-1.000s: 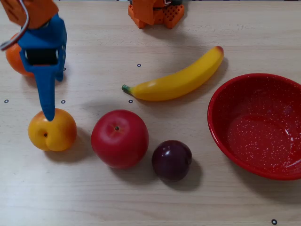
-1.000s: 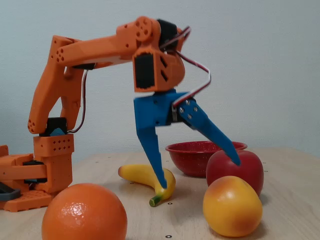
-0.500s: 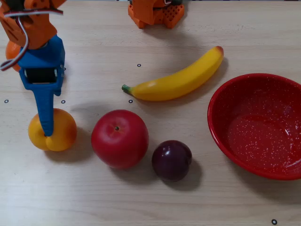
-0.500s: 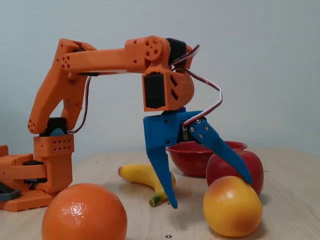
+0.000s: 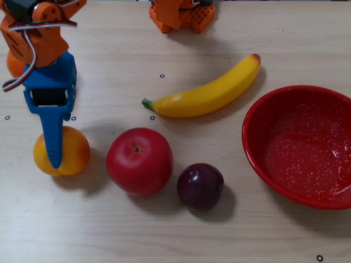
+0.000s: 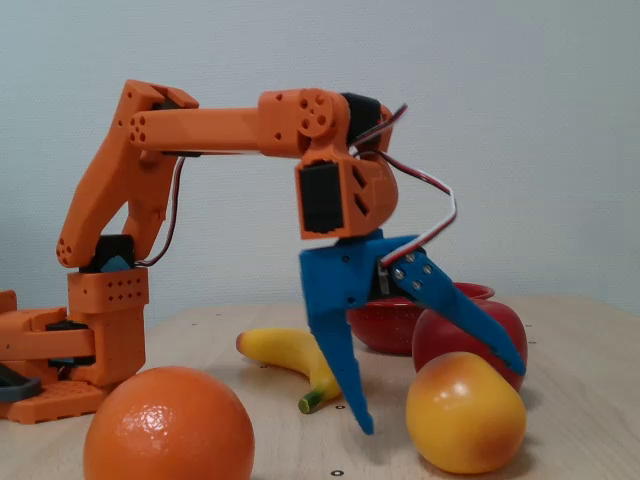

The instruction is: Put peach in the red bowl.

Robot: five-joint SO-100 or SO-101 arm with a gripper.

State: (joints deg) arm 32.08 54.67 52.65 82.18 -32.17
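The peach (image 5: pixel 75 151), yellow-orange with a reddish blush, lies at the left of the table in a fixed view. My blue gripper (image 5: pixel 53 141) is open right over it. In a fixed view from the side the gripper (image 6: pixel 442 399) straddles the peach (image 6: pixel 465 418): one finger points down beside it, close to the table, and the other reaches over its top. Nothing is gripped. The red bowl (image 5: pixel 300 147), speckled inside and empty, stands at the right edge; from the side only its rim (image 6: pixel 395 322) shows behind the gripper.
A red apple (image 5: pixel 140 161), a dark plum (image 5: pixel 200 187) and a banana (image 5: pixel 207 93) lie between the peach and the bowl. An orange (image 6: pixel 168 428) sits near the arm, mostly hidden under it from above (image 5: pixel 13 64). The arm's base (image 5: pixel 181 15) stands at the far edge.
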